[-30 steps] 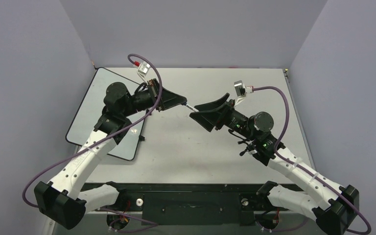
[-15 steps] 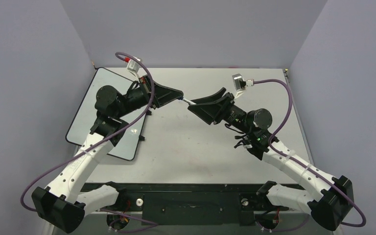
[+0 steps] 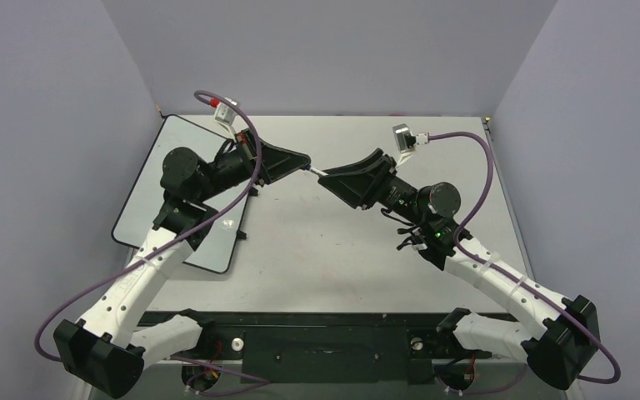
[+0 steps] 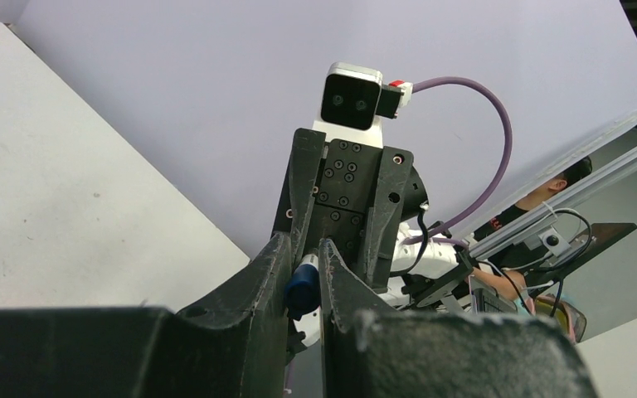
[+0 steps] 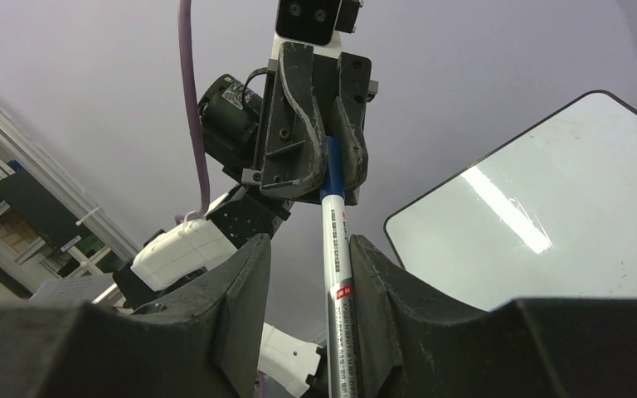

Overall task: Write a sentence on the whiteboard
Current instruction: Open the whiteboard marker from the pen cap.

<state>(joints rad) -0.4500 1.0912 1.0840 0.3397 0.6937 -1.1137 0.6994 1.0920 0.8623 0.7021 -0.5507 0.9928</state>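
Observation:
A white marker (image 3: 317, 172) with a blue cap hangs in the air between my two grippers over the middle of the table. My left gripper (image 3: 303, 163) is shut on the blue cap (image 4: 302, 287). My right gripper (image 3: 327, 180) is open around the marker's white barrel (image 5: 335, 249), which lies against one finger with a gap to the other. The whiteboard (image 3: 137, 196) lies flat at the left under the left arm, and it also shows in the right wrist view (image 5: 547, 232). I see no sentence on its visible surface.
The grey tabletop (image 3: 325, 258) lies below both raised grippers. Purple cables (image 3: 467, 146) loop above each wrist. The whiteboard's right edge (image 3: 237, 237) is near the left arm's forearm. Lilac walls enclose the back and sides.
Both grippers moved together toward the back of the table with the marker between them. In the last half second they have barely shifted.

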